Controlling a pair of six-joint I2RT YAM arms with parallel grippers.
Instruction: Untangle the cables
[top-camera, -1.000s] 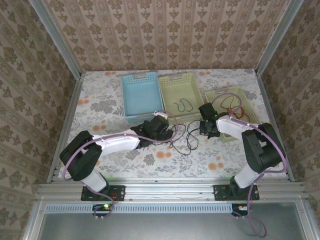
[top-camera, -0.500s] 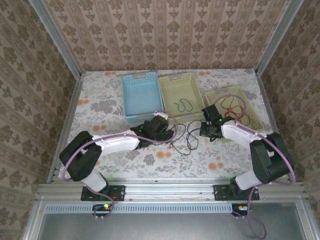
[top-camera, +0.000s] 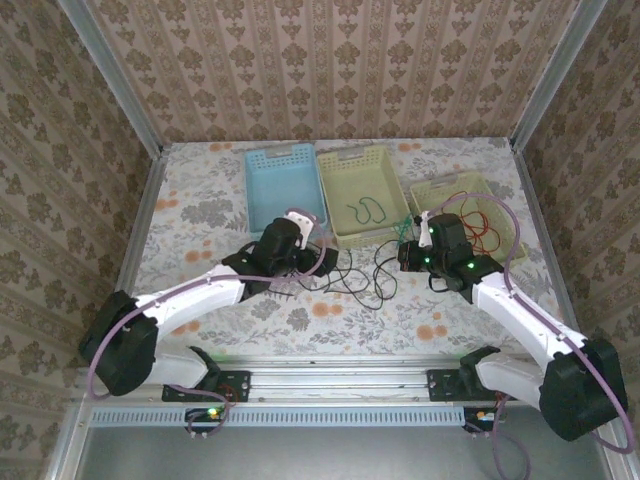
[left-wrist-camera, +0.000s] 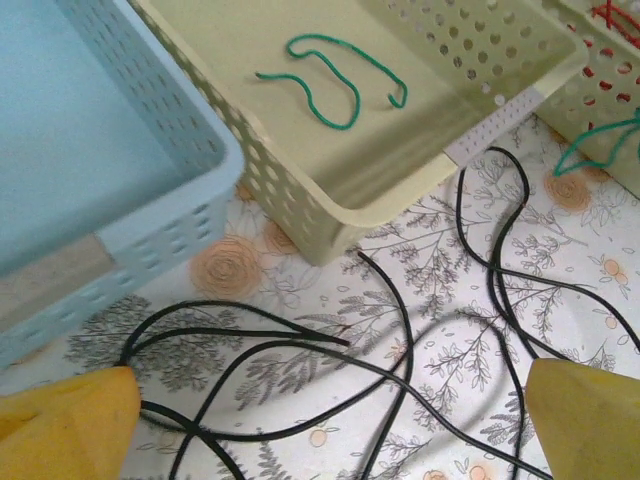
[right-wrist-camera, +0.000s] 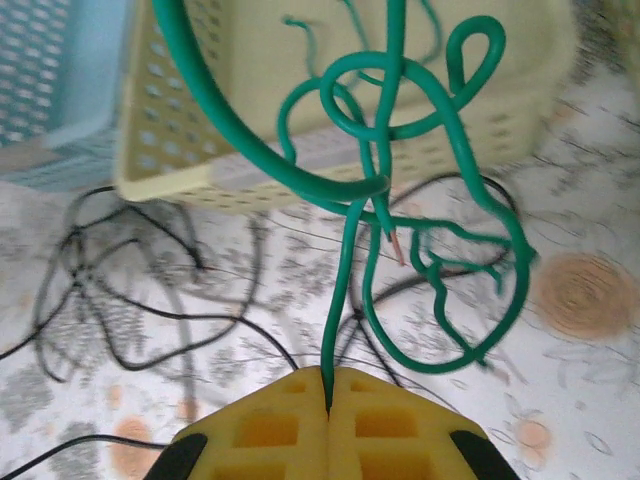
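Right hand has shifted, pinching green cable dangling ahead

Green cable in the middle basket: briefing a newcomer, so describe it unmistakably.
Find the yellow basket beside the blue basket at the table's far side. On its floor lies a loose green cable, alone, unlike the knotted green cable pinched in the right end effector or the black cables outside it.

Three perforated plastic baskets sit in a row toward the back of the floral tablecloth. The pale yellow-green basket is in the middle, the blue basket touches its left side, and another yellowish basket sits just right of it, angled. Damask wallpaper runs behind them.
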